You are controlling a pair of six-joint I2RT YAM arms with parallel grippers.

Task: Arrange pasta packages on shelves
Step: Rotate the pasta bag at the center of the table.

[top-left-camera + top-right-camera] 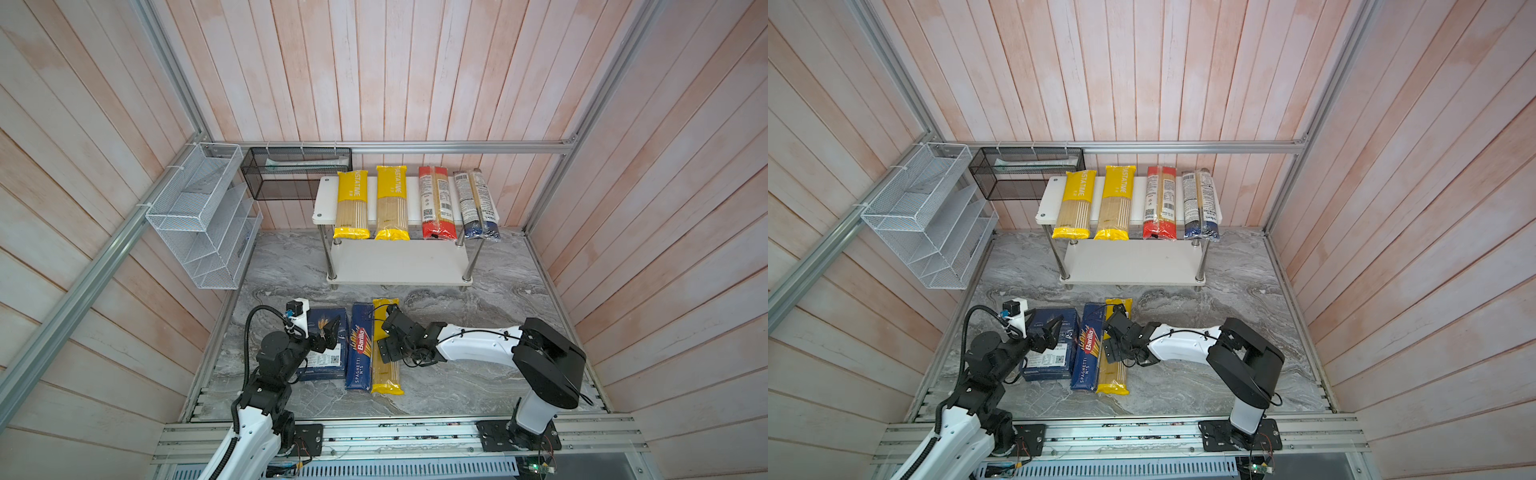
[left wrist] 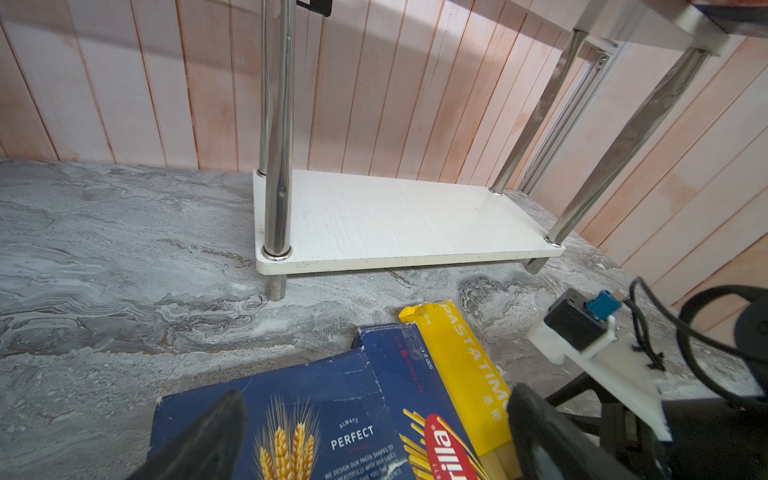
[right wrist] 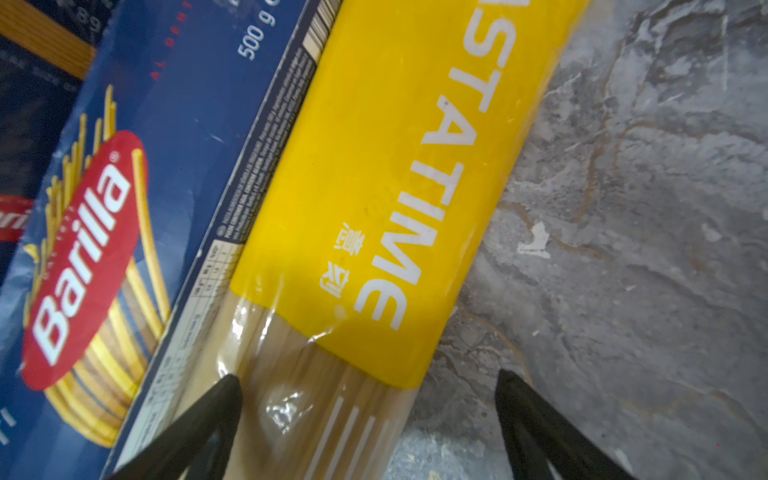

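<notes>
Down on the table (image 1: pixel 478 299), right gripper (image 3: pixel 370 380) had jaws wide apart, straddling the yellow bag (image 3: pixel 374 166), nothing clamped. One finger (image 3: pixel 216 399) sat right at the seam where the bag touched the Barilla box (image 3: pixel 124 208); the other finger was over bare marble.

Risk: on closing, that finger could land on the box edge, pinching box and bag together or dragging the box along. Film looked slick, so a slip seemed likely, and strands might crack under a hard squeeze. It was a long bag, so the ends would probably droop or swing on a lift.

Left gripper (image 2: pixel 376 399) was also apart and empty, hovering over the wide box (image 2: pixel 291 395). Both arms were close together, so a lift by either could clip the other.

Further out, top shelf (image 1: pixel 326 199) carried four bags (image 1: pixel 392 203) side by side, ends overhanging its front edge. Lower shelf (image 1: pixel 399 262) was bare. Three packs lay on the table.

Sliding a pack onto the lower shelf would mean passing under those overhanging ends and between the legs (image 2: pixel 276 166). A tilted bag could knock one off or hit a leg.
</notes>
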